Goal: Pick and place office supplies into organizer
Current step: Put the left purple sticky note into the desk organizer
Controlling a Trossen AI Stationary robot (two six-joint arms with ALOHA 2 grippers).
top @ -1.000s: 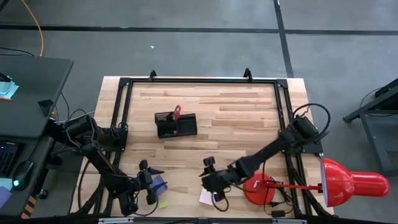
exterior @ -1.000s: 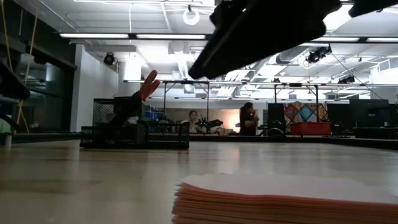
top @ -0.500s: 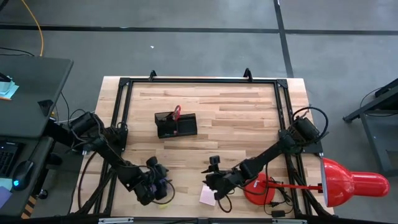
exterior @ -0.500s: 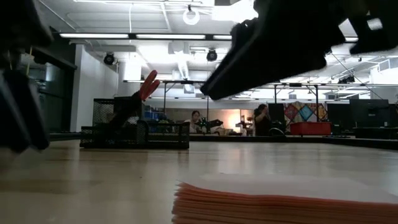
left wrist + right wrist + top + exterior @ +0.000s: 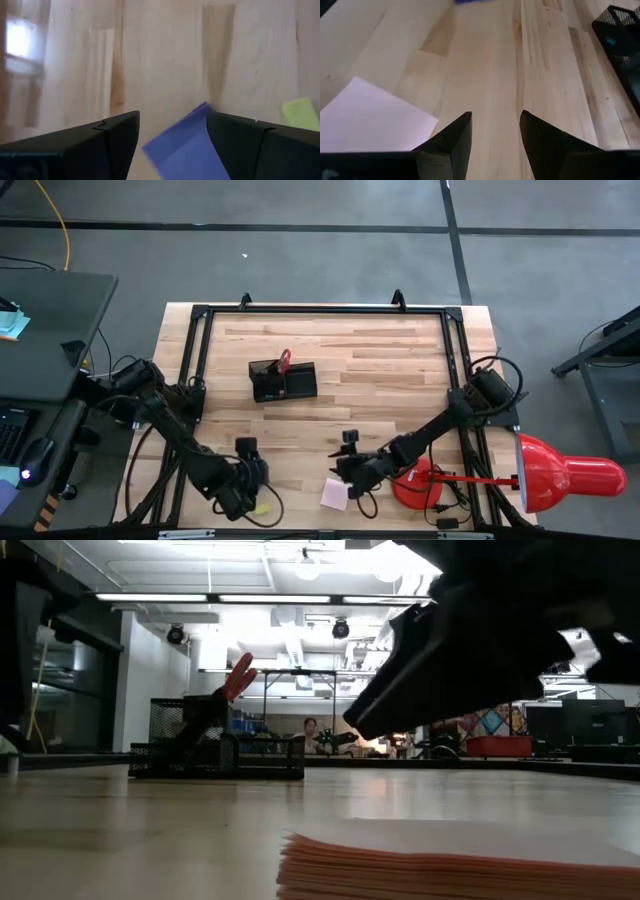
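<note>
My left gripper (image 5: 248,478) is open near the table's near edge, low over the blue-purple note pad (image 5: 187,147). In the left wrist view (image 5: 172,125) its fingers stand on either side of the pad; whether they touch it I cannot tell. The pad lies flat on the table and is covered in the high view. The yellow piece (image 5: 262,508) lies beside it. My right gripper (image 5: 342,473) is open and empty, just far of the pink note pad (image 5: 334,494). The black organizer (image 5: 284,380) holds the red-handled scissors (image 5: 284,360) upright. No pens show.
The red desk lamp's base (image 5: 415,483) and head (image 5: 560,475) stand at the near right, close behind my right arm. Bare wood lies between the pads and the organizer. A black frame (image 5: 320,310) runs along the table's edges.
My left gripper has swung over the blue-purple note pad, which showed beside it in the high view and is now covered. My right gripper has gone a little toward the table's right and far edges and come lower, beside the pink note pad.
</note>
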